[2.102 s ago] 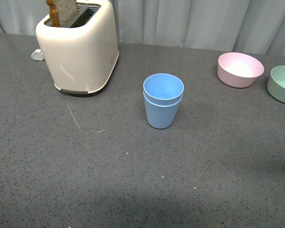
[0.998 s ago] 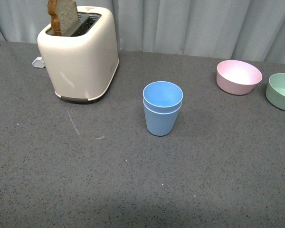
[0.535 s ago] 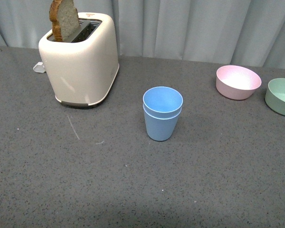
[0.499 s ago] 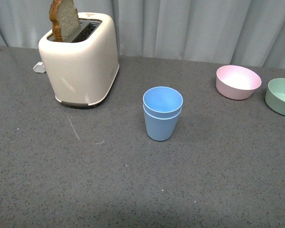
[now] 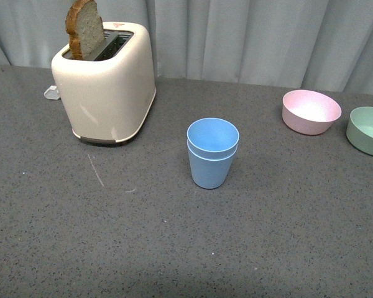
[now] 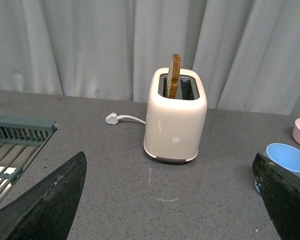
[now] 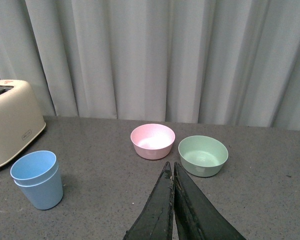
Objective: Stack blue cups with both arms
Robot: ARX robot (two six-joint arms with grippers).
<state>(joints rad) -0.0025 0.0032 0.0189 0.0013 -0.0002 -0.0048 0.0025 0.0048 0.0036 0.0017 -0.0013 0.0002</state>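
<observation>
Two light blue cups (image 5: 212, 153) stand nested, one inside the other, upright in the middle of the dark grey table; they also show in the right wrist view as the blue cups (image 7: 37, 179) and at the edge of the left wrist view as the blue cups (image 6: 289, 159). Neither arm shows in the front view. My left gripper (image 6: 170, 200) is open, its black fingers (image 6: 45, 205) spread wide over bare table, well away from the cups. My right gripper (image 7: 172, 172) is shut, empty, its tips pressed together above the table in front of the bowls.
A cream toaster (image 5: 105, 81) with a slice of bread (image 5: 84, 28) stands back left, its white plug (image 6: 111, 118) behind it. A pink bowl (image 5: 311, 111) and a green bowl (image 5: 368, 130) sit back right. A green-edged wire rack (image 6: 15, 137) lies beside the left arm.
The front view has tilted up a little, so the toaster, cups and bowls sit lower in the picture. The stacked cups have not moved on the table.
</observation>
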